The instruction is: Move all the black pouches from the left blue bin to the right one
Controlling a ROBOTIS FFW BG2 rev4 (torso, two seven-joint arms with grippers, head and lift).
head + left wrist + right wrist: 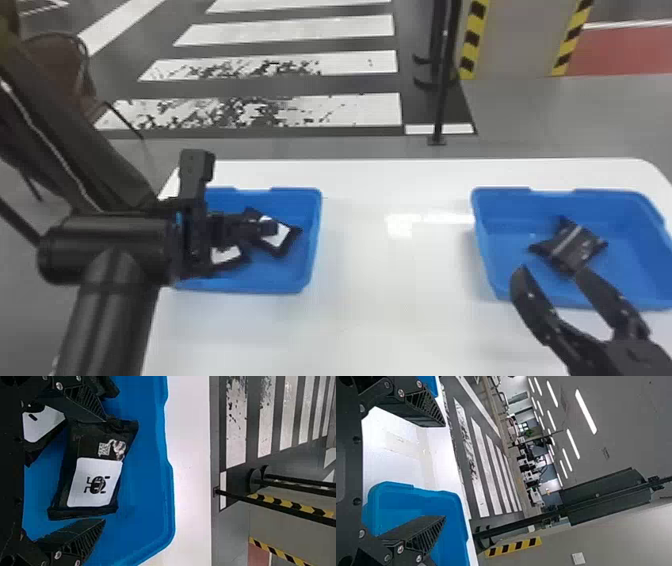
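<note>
My left gripper [267,228] is over the left blue bin [314,235], among black pouches. One black pouch [293,235] with a white label lies by its tip; a second pouch [226,256] lies nearer the bin's front. In the left wrist view, the left gripper [105,469] stands open, its fingers on either side of a labelled pouch [99,482]. Another black pouch [570,247] rests inside the right blue bin [492,270]. My right gripper [547,272] is parked open by that bin's front edge; its own wrist view shows the right gripper [445,471] with nothing between the fingertips.
Both bins stand on a white table [390,280], with a wide stretch of tabletop between them. Behind the table's far edge a dark pole [440,100] stands on the floor, near a pillar with yellow and black stripes [469,40].
</note>
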